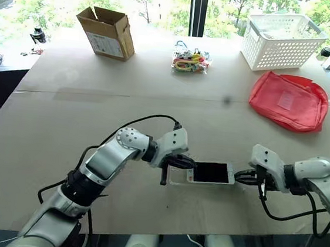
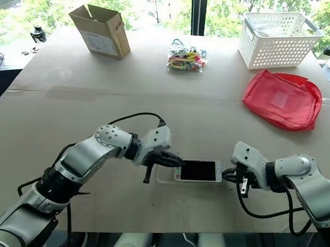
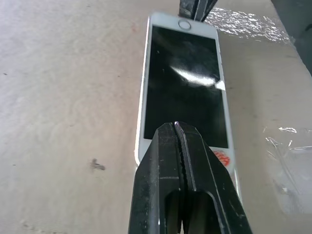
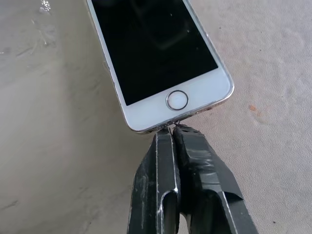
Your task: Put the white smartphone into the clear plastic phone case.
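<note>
White smartphone (image 1: 212, 172) – red pouch (image 1: 289, 101), basket (image 1: 281, 41) beyond

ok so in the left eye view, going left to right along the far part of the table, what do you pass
cardboard box → bag of colourful bits → white basket, with the red pouch just in front of it.

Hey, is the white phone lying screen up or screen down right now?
Screen up: the white smartphone lies flat on the table, its dark glass and round home button facing the cameras.
</note>
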Action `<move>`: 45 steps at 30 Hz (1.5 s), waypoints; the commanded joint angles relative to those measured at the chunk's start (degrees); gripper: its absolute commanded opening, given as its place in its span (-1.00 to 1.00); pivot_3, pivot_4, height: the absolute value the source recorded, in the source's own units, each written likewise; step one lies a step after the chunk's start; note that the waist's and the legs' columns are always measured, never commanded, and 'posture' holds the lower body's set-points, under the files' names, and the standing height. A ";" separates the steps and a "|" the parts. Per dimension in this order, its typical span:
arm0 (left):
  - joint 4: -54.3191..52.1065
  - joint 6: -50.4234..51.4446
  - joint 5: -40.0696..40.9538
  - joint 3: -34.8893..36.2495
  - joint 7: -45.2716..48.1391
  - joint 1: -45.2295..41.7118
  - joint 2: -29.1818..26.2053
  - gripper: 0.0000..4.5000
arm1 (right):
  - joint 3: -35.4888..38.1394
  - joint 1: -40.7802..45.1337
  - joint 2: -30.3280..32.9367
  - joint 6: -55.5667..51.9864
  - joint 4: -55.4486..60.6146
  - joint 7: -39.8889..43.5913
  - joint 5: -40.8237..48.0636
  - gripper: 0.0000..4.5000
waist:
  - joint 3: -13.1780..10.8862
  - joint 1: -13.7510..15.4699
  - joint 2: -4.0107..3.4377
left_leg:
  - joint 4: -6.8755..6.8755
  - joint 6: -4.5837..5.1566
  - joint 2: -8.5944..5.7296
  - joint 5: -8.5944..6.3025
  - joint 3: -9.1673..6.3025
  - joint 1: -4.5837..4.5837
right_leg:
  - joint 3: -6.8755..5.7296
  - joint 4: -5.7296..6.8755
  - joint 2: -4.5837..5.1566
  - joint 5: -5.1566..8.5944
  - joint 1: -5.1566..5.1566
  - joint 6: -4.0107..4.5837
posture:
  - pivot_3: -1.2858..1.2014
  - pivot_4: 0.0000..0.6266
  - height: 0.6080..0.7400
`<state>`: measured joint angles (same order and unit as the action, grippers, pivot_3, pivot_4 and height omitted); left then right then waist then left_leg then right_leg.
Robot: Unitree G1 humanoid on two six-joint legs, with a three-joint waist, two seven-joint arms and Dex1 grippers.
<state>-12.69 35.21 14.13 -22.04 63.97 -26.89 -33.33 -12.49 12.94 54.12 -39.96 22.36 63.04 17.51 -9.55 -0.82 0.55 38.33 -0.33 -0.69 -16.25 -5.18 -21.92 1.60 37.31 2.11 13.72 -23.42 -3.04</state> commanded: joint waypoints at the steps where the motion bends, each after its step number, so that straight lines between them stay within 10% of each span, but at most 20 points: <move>1: -3.99 2.64 2.42 4.58 0.38 -1.48 -3.35 -1.00 | 0.19 0.86 0.50 1.26 0.78 0.29 -0.60 -0.99 | -0.02 0.01 0.00 | 0.02 0.00 0.00 0.00 0.01 -0.13 | 0.05 0.16 0.01 0.00 -0.22 0.01 | 0.03 -0.52 1.00; 10: -4.53 2.16 3.37 6.58 1.99 7.69 -12.30 -1.00 | 0.40 0.71 0.76 1.59 0.81 0.33 -1.26 -0.99 | -0.28 0.02 0.00 | -0.05 0.01 0.00 -0.01 0.05 -0.06 | 0.15 0.12 0.02 0.02 -0.23 0.01 | 0.03 -0.52 1.00; 21: -5.53 4.14 9.13 6.90 -3.50 4.95 -0.14 -1.00 | 0.60 1.09 1.13 2.12 -0.13 0.49 -1.75 -0.99 | -0.38 0.03 0.15 | 0.07 0.00 -0.04 0.00 0.06 -0.08 | 0.05 0.29 0.08 0.01 -0.19 0.01 | 0.03 -0.52 1.00; 45: 3.90 -3.70 -0.84 -3.48 -1.82 5.11 -1.15 -1.00 | 1.18 1.04 -0.32 -0.09 1.91 -0.95 -0.07 -0.99 | -0.33 0.18 0.13 | 0.12 0.01 -0.08 0.00 0.07 0.06 | 0.09 0.42 0.07 0.01 -0.09 0.02 | 0.03 -0.52 1.00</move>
<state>-10.62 30.57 15.66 -23.18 62.38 -22.84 -34.30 -12.70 13.39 53.65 -40.01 22.09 62.13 16.62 -9.89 -0.64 0.68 38.45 -0.32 -0.76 -16.26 -5.11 -21.86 1.69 37.73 2.18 13.73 -23.51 -3.03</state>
